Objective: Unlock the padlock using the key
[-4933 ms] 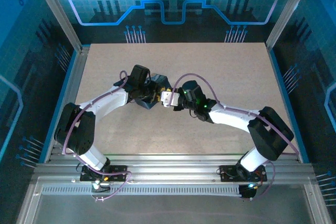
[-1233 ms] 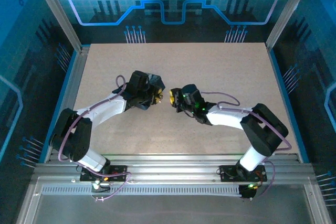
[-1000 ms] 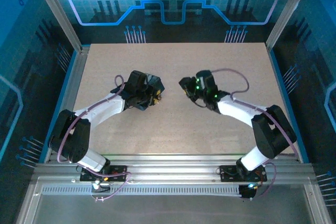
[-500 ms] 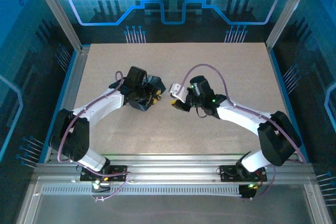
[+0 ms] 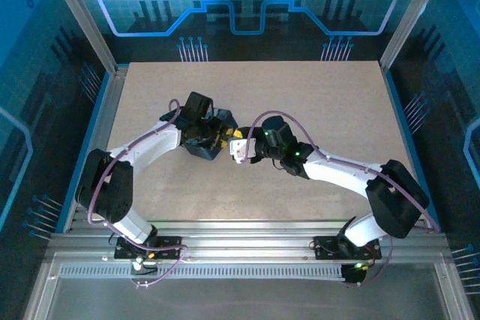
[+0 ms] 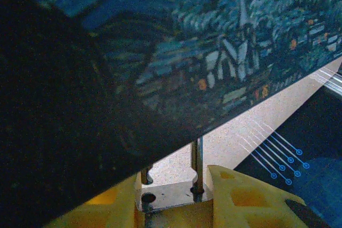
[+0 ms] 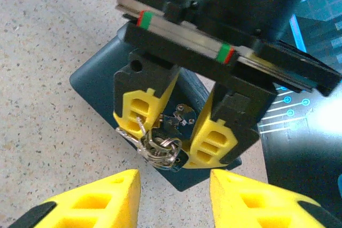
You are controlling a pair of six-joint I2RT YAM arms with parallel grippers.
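Yellow fingers (image 7: 91, 201) of my right gripper (image 7: 173, 201) are standing apart, gripping nothing, facing my left gripper (image 7: 173, 134). It is pinching the padlock (image 6: 166, 195) at the box (image 7: 96, 78). The key (image 7: 157, 147) bunch is dangling by its fingertips.

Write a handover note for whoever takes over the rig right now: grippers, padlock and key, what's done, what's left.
Left gripper: shut on the padlock at the dark blue box, its front turned toward the right arm.
Right gripper: open and empty, pointed at that front from close by.
Padlock and key: a silvery cluster of rings and metal sits at the box front between the left fingers.
Done: padlock gripped and presented.
Left: probably take the padlock off the box. The shackle is open.
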